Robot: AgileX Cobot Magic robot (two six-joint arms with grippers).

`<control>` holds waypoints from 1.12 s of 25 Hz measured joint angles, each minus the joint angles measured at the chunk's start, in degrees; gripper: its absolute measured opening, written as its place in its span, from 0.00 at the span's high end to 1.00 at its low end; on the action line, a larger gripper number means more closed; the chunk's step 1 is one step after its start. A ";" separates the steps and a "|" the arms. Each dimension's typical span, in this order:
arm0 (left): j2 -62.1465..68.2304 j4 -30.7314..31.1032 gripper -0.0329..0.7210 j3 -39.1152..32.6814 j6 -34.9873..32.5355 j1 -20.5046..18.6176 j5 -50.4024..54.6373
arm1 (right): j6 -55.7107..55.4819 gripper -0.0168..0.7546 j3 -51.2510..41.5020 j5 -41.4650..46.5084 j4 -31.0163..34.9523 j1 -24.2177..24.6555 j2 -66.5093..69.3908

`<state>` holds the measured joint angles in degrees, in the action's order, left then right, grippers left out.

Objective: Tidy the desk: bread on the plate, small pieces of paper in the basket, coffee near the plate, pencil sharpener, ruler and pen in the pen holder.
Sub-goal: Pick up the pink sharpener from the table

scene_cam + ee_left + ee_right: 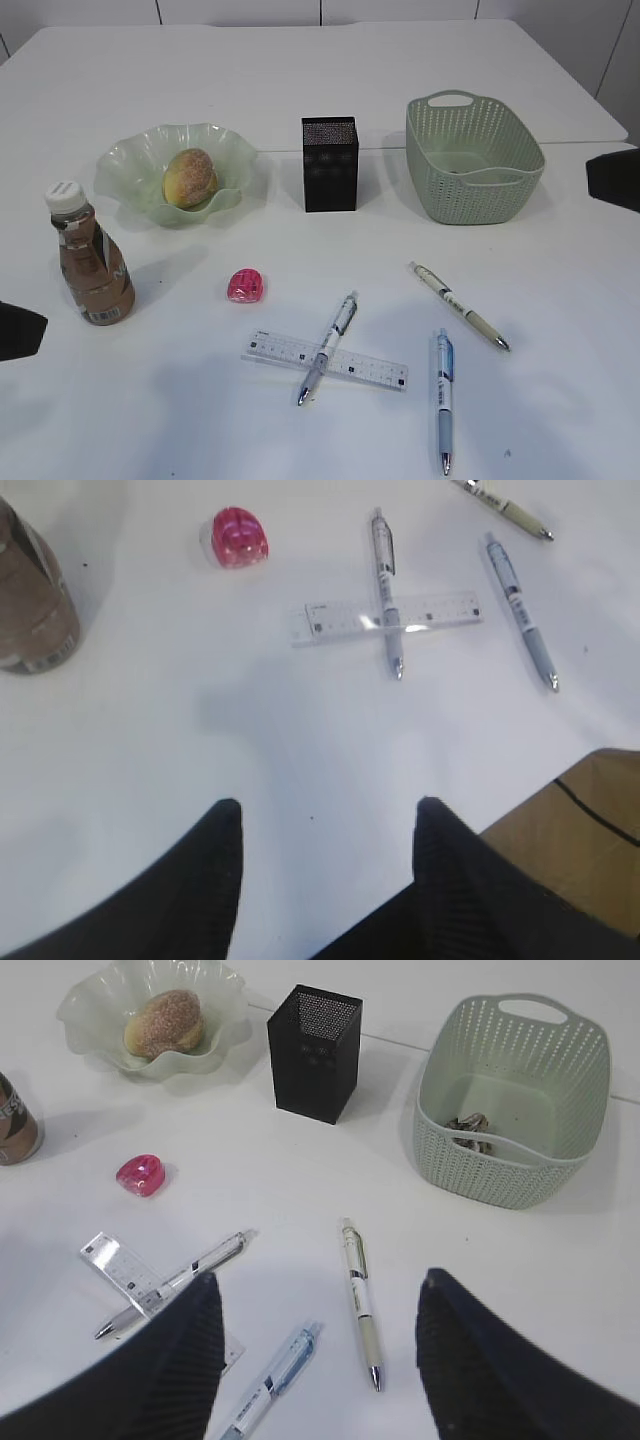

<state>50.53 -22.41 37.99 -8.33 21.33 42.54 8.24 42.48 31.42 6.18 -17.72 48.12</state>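
Presently the bench (560,60) carries, largest first: the basket (474,156) at the right rear, scraps of paper (466,1125) already inside; the plate (172,170) at the left rear with the bread (190,177) on it; the coffee (89,258) bottle near the plate, so those steps look done. The pen holder (330,163) stands between plate and basket, apparently empty. Three pens lie in front; one pen (328,346) crosses the ruler (325,360). The pencil sharpener (247,286) sits left of them. Left gripper (325,825) and right gripper (315,1295) hang with jaws parted, holding nothing, well apart from the stationery ahead.
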 joint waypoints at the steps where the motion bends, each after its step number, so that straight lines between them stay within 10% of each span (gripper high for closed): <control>1: 0.00 -0.63 0.45 0.00 -0.12 0.00 -0.93 | 0.00 0.36 0.00 -0.02 0.00 0.00 0.00; 20: 14.28 -2.82 0.45 14.31 -4.95 5.57 -3.28 | 0.00 0.36 0.00 -0.24 -0.30 0.00 0.00; 28: 18.65 -2.82 0.45 14.64 -5.04 8.49 -4.79 | -12.46 0.36 0.00 -0.24 -19.06 0.00 0.00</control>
<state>69.18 -25.23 52.63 -13.37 29.82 37.75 -4.22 42.48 31.18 -12.88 -17.72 48.12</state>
